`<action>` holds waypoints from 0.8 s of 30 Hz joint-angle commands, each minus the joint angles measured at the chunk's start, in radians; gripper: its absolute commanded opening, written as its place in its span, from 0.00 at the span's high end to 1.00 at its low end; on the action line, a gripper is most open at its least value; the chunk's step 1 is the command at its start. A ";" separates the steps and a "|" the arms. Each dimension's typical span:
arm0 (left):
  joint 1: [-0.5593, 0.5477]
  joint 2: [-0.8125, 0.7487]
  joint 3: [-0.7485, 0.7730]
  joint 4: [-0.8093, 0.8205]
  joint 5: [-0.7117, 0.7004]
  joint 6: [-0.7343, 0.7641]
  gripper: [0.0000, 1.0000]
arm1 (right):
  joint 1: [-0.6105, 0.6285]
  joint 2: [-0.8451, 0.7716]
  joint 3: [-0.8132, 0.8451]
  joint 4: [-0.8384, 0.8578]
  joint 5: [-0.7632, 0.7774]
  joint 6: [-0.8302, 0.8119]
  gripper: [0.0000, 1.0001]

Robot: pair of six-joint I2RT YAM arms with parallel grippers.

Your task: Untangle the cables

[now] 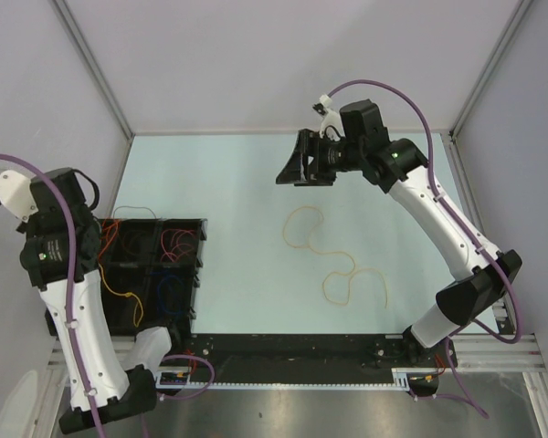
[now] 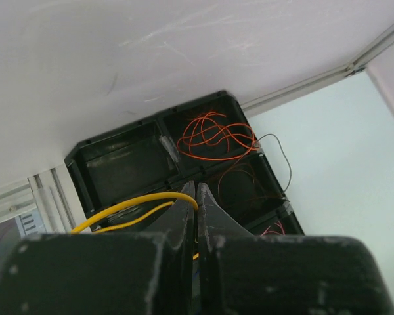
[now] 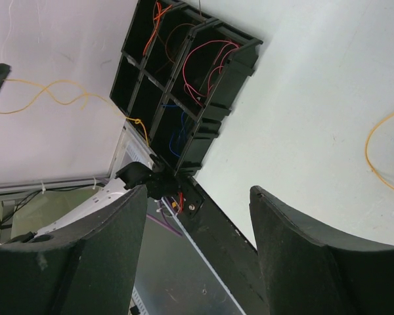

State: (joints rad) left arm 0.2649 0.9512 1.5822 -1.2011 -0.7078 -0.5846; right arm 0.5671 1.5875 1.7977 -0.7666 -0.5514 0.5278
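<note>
The pale counter (image 1: 237, 173) carries a black compartment tray (image 1: 201, 251) at its left, holding red cables (image 1: 178, 242) and blue cables (image 3: 176, 131). The right fingers (image 3: 118, 243) hang spread, empty, above a loose yellow cable (image 1: 333, 265). The left fingers (image 2: 184, 213) pinch a yellow-orange cable (image 2: 131, 207) over the tray.

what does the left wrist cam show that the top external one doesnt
Only left wrist: the left gripper pinched shut on a yellow cable. Only top external: the open right gripper and a loose pale cable lying on the table. Both: the black compartment tray holding coiled cables.
</note>
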 commanded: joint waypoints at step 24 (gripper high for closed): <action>0.027 -0.172 -0.596 0.193 0.099 -0.078 0.98 | -0.032 -0.015 -0.021 0.020 -0.050 0.031 0.33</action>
State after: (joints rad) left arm 0.2787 0.8047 1.0100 -1.0561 -0.6262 -0.6331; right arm 0.5396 1.5875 1.7798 -0.7658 -0.5751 0.5499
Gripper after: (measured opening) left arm 0.014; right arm 0.671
